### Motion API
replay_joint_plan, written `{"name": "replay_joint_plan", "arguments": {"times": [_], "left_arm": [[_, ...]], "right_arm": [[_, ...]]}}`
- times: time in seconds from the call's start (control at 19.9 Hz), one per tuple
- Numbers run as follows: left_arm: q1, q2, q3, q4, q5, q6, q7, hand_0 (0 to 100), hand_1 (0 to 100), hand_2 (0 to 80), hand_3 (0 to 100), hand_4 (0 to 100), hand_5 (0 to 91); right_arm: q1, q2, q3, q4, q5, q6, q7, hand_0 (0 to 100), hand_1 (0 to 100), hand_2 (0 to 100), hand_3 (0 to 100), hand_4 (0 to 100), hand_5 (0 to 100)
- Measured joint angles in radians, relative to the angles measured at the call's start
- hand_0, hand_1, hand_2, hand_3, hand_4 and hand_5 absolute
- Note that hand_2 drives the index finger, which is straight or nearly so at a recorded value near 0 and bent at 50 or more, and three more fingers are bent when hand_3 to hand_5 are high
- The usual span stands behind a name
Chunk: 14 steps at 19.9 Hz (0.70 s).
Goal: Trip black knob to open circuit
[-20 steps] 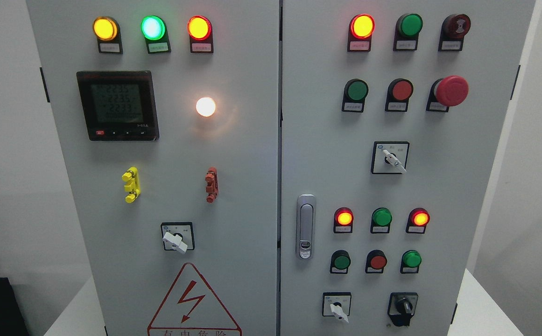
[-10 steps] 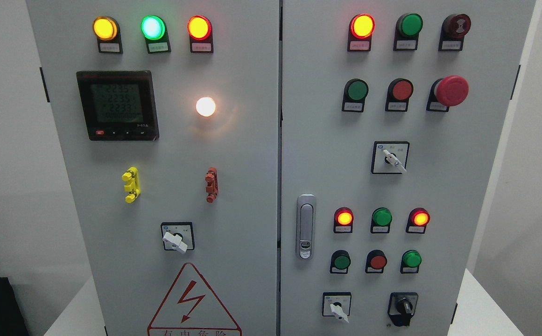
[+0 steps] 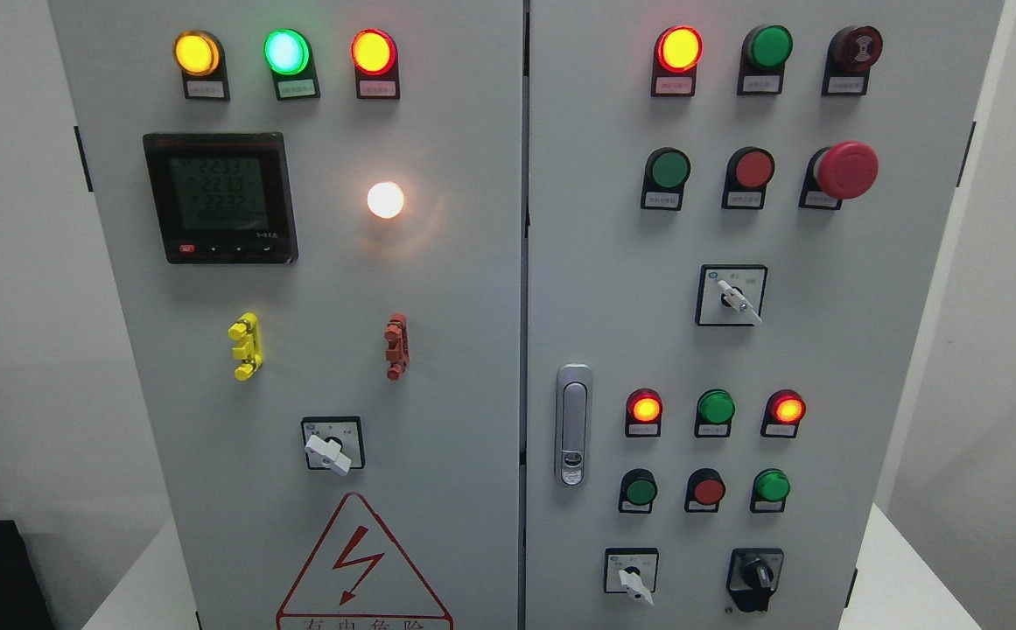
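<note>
Hands: neither in view, so finger state cannot be told.
Black knob (image 3: 755,577): low right on cabinet (image 3: 866,350), beside white selector (image 3: 633,579), untouched.
Progress: unstarted; reach and turn remain.

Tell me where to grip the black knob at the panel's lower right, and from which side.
Pinch the black knob across its raised central bar, which stands roughly upright. Come straight at the panel face, fingers on the bar's left and right flanks.
</note>
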Motion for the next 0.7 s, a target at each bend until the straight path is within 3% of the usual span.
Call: {"name": "replay_joint_plan", "arguments": {"times": [0.7], "left_arm": [[0.0,0.0,0.0,0.0,0.0,-0.001,0.0,12,39,0.0,0,0,0.0]], "right_arm": [[-0.101,-0.012,-0.006,-0.074,-0.014,0.077,-0.003,0,0,0,98,90,90]]}}
